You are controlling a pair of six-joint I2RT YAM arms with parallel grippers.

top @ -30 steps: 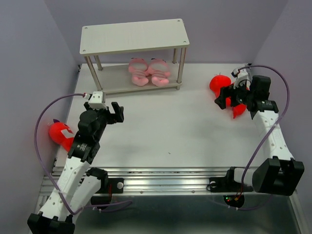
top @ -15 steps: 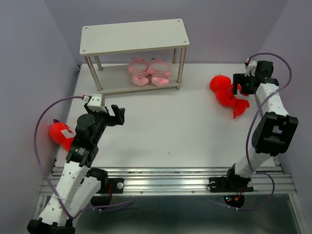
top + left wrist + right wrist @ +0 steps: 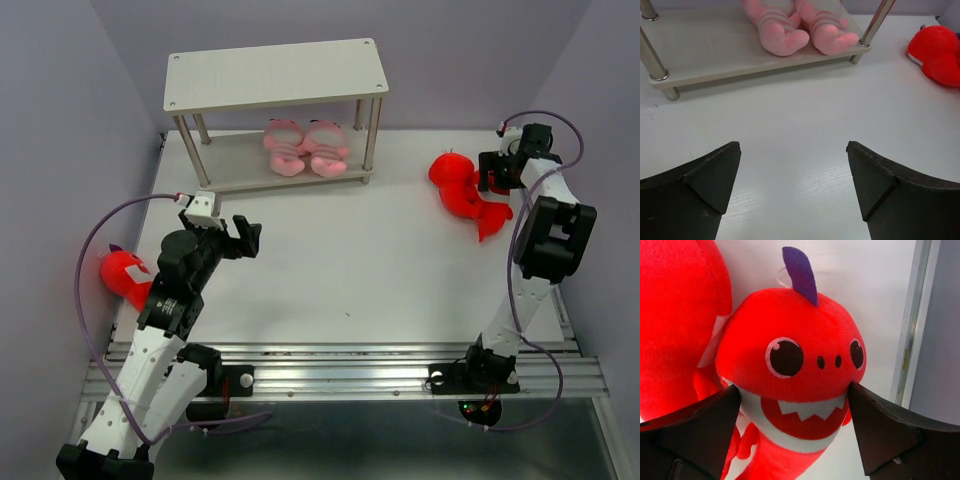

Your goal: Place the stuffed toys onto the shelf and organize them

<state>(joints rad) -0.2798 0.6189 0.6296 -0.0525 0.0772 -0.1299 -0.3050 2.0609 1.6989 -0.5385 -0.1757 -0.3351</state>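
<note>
- Lower board of the shelf, a two-tier rack of pale grey-white boards on thin metal legs point(image 3: 270, 76) point(image 3: 715, 55): two small pink striped plush pigs lie side by side, touching, the left pig point(image 3: 284, 147) point(image 3: 776, 30) and the right pig point(image 3: 326, 147) point(image 3: 827, 31).
- Their heads sit under the top board in the overhead view. The left wrist view cuts them off at the frame edge, so only striped legs and feet show.
- Right of the shelf, on the white table point(image 3: 340, 260) point(image 3: 805, 115): two bright red plush sharks, touching, the near shark point(image 3: 452, 178) point(image 3: 937, 52) and the far shark point(image 3: 492, 220).
- The right wrist view shows one of them face-on, with a white toothy mouth and a purple fin point(image 3: 799, 275). The other is a red mass cut off at frame left. Cannot tell which is which.
- Right gripper point(image 3: 483, 176) point(image 3: 792, 390): jaws spread wide either side of that face, tips at the cheeks. Pressing or only flanking, cannot tell.
- Third red shark point(image 3: 120, 272): well left of and forward of the shelf, at the table edge by the purple wall, partly hidden behind the left arm.
- Left gripper point(image 3: 245, 235) point(image 3: 792, 147): in front of the shelf, jaws wide apart, nothing between them, white table below.
</note>
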